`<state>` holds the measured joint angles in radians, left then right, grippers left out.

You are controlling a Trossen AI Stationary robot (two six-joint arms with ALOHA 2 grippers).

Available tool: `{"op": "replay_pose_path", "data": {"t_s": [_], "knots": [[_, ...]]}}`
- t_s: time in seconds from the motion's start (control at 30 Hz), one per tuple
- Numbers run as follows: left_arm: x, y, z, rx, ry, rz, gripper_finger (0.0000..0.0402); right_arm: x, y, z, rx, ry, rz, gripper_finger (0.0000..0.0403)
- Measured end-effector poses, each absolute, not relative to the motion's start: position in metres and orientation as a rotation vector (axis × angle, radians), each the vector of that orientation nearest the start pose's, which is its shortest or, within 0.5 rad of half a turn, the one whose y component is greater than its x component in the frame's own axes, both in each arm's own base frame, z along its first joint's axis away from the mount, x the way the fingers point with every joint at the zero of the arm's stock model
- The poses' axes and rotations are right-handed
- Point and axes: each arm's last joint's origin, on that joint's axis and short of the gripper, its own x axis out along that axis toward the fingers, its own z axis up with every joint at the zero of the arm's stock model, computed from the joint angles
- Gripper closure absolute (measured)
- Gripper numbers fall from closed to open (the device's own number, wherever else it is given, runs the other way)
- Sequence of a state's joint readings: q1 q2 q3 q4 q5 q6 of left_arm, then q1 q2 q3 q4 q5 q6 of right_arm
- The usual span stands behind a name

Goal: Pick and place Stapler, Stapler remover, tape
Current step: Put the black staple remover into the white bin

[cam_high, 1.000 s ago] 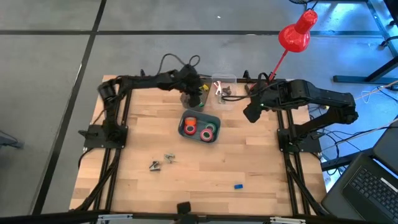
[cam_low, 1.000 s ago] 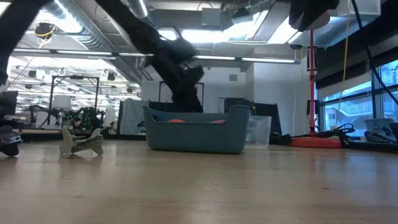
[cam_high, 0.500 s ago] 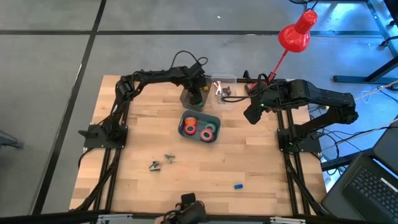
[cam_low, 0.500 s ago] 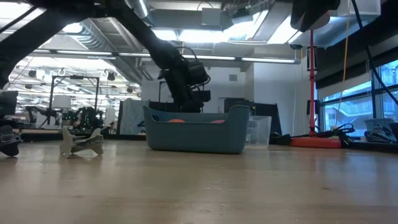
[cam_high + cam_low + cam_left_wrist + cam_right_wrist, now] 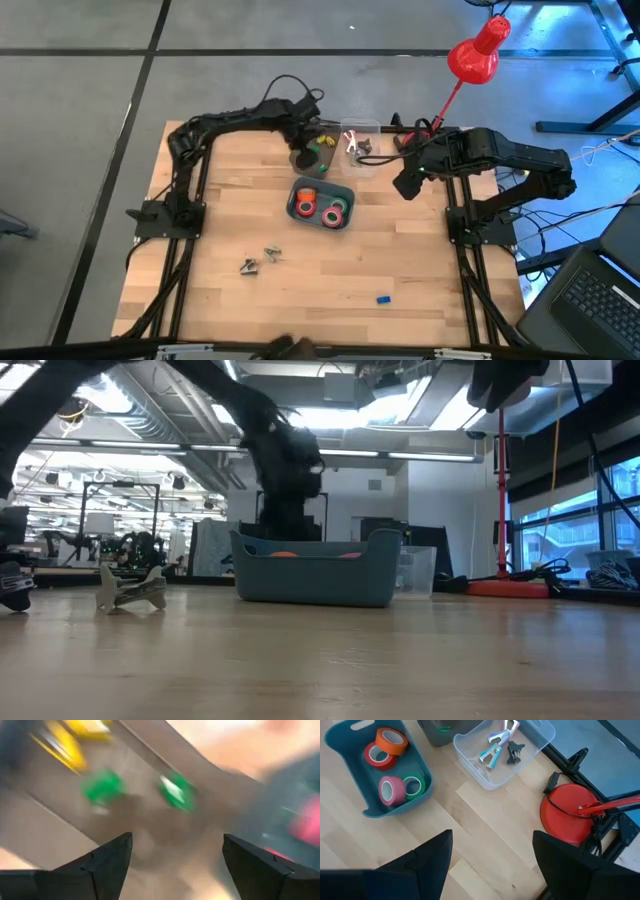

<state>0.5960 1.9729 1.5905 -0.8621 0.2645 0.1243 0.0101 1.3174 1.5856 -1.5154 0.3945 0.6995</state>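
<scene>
Several tape rolls (image 5: 391, 739), orange, red, pink and green, lie in the blue bin (image 5: 347, 190) at mid-table. Staple removers (image 5: 497, 745) lie in a clear container (image 5: 362, 160) at the far edge, and two more (image 5: 260, 260) rest on the bare wood nearer the front. My left gripper (image 5: 175, 860) hangs open over the grey container (image 5: 302, 160), where blurred green (image 5: 102, 787) and yellow (image 5: 75, 745) things lie; I cannot tell whether any is the stapler. My right gripper (image 5: 490, 855) stands open at the far right, above the table.
A red lamp (image 5: 478, 52) rises from its base (image 5: 570, 812) at the far right edge. A small blue block (image 5: 383, 298) lies near the front. The wood between the blue bin (image 5: 315, 575) and the front edge holds only one staple remover pair (image 5: 132, 588) and the blue block.
My left arm has shifted about above the grey container, and its gripper now stands about as high as before. The right arm has kept still.
</scene>
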Motion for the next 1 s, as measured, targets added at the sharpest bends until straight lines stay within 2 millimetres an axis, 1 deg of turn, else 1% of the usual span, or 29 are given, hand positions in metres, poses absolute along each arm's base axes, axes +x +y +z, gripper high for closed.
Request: {"op": "replay_pose_path", "data": {"t_s": [0.1, 0.2, 0.27, 0.37, 0.43, 0.5, 0.57, 0.67, 0.8, 0.9, 1.0], "knots": [[0.325, 0.188, 0.238, -0.546, 1.153, 0.114, 0.0109, 0.204, -0.009, 0.392, 0.345, 1.044, -0.742, 0.0127], [0.309, 0.142, 0.246, -0.585, 1.170, 0.036, 0.0110, 0.204, -0.010, 0.392, 0.331, 1.038, -0.758, 0.0127], [0.295, 0.106, 0.249, -0.575, 1.198, -0.012, 0.0110, 0.204, -0.010, 0.392, 0.328, 1.038, -0.760, 0.0127], [0.266, 0.053, 0.248, -0.572, 1.247, -0.076, 0.0110, 0.203, -0.010, 0.392, 0.305, 1.036, -0.766, 0.0127], [0.247, 0.027, 0.245, -0.595, 1.278, -0.063, 0.0110, 0.204, -0.011, 0.393, 0.268, 1.026, -0.777, 0.0127], [0.228, 0.004, 0.242, -0.626, 1.303, 0.003, 0.0110, 0.205, -0.013, 0.394, 0.239, 1.013, -0.783, 0.0127], [0.212, -0.015, 0.238, -0.666, 1.311, 0.084, 0.0110, 0.206, -0.016, 0.395, 0.220, 0.996, -0.787, 0.0127], [0.197, -0.036, 0.230, -0.728, 1.267, 0.202, 0.0110, 0.210, -0.020, 0.396, 0.207, 0.969, -0.777, 0.0127], [0.187, -0.059, 0.217, -0.736, 1.199, 0.301, 0.0110, 0.213, -0.024, 0.398, 0.197, 0.947, -0.760, 0.0127], [0.180, -0.074, 0.205, -0.700, 1.226, 0.340, 0.0110, 0.213, -0.025, 0.398, 0.195, 0.952, -0.757, 0.0127], [0.172, -0.086, 0.193, -0.673, 1.282, 0.341, 0.0110, 0.213, -0.025, 0.397, 0.196, 0.954, -0.756, 0.0127]]}}
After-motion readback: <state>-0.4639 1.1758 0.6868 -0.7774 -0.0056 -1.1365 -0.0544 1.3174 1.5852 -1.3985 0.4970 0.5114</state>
